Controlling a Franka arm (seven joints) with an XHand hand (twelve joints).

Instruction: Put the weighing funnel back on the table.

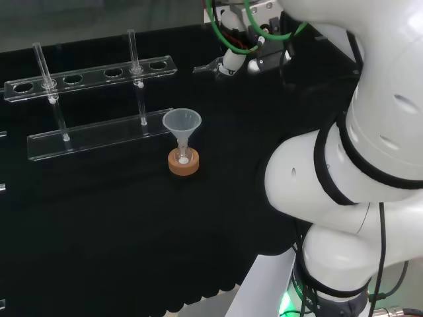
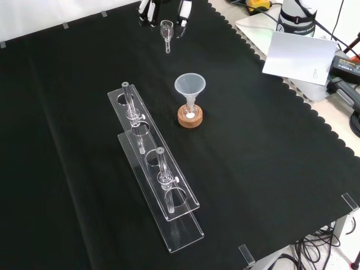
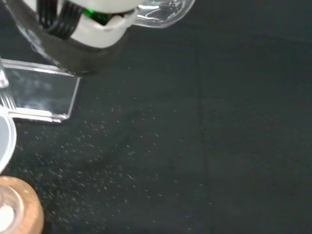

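Weighing funnel (image 2: 166, 28) in the fingers' (image 2: 184, 11) pinch above the cloth (image 2: 270, 169); funnel (image 2: 189, 85) stem-down in small flask (image 2: 190, 112) on cork ring (image 2: 183, 120).

You have a clear rack (image 2: 185, 233) on the black cloth (image 2: 67, 169) of the bench, with two glass tubes (image 2: 130, 104) upright in its holes. In the front view, just to its right, the funnel (image 2: 189, 85) stands mouth up, its stem in a small flask on a cork ring (image 2: 190, 118). A white sheet (image 2: 295, 56) lies beyond the cloth's scalloped edge, upper right.
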